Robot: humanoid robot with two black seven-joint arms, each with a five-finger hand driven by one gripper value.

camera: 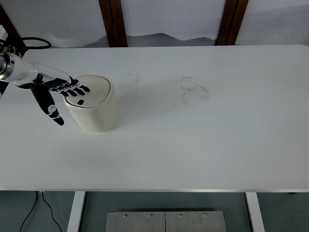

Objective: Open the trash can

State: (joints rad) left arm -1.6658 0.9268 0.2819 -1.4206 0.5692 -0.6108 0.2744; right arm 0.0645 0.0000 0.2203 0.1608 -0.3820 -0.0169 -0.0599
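Trash can lid (91,92) under left fingers (77,89)

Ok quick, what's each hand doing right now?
Left hand: open, fingers spread over the trash can lid, holding nothing.
Right hand: not in view.

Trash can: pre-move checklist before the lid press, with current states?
1. Left hand over the trash can: ok, fingertips reach over the lid's left part.
2. Lid closed: ok, sits flush.
3. Fingers extended, holding nothing: ok.
4. Fingertip contact with the lid: cannot tell from the top view.
5. Can upright on the table: ok.
6. Right hand clear: ok, not in view.
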